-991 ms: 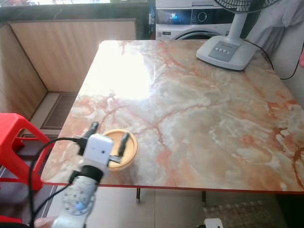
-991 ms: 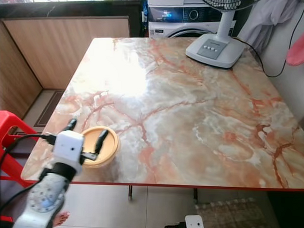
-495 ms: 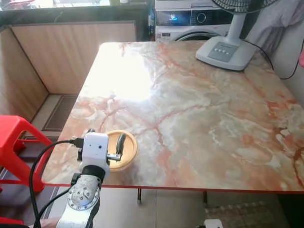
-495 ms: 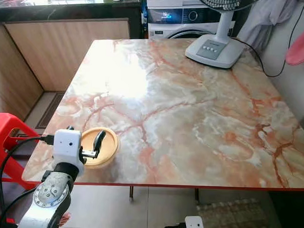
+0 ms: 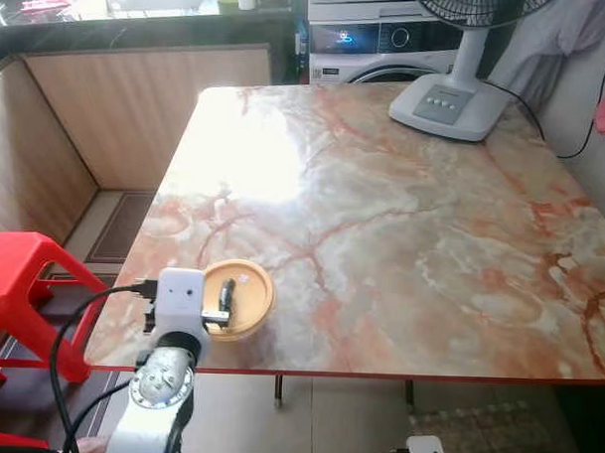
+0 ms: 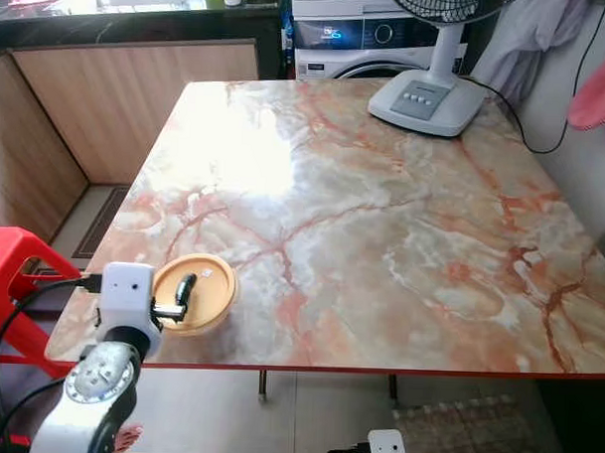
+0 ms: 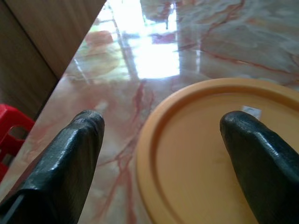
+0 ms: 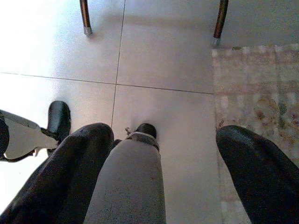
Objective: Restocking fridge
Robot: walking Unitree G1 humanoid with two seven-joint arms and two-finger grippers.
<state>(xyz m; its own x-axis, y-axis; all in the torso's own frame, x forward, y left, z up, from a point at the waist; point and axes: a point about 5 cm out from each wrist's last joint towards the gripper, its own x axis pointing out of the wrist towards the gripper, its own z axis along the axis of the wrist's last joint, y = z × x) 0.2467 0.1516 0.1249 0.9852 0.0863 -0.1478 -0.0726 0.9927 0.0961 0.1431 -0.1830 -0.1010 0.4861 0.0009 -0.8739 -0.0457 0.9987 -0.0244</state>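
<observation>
While left tool (image 7: 163,135) is held open at near-left corner of marbled surface (image 5: 402,220), rim of round orange lid (image 5: 238,298) is straddled: one finger (image 7: 259,168) over lid's face, other outside rim. Lid lies flat, no long axis. Right tool (image 8: 170,168) hangs spread over floor, well apart; left arm judged nearer.

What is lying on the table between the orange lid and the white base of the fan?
Nothing lies there. In the left eye view, only bare marble table stretches from the orange lid, near the front left corner, to the fan base at the far edge.
</observation>
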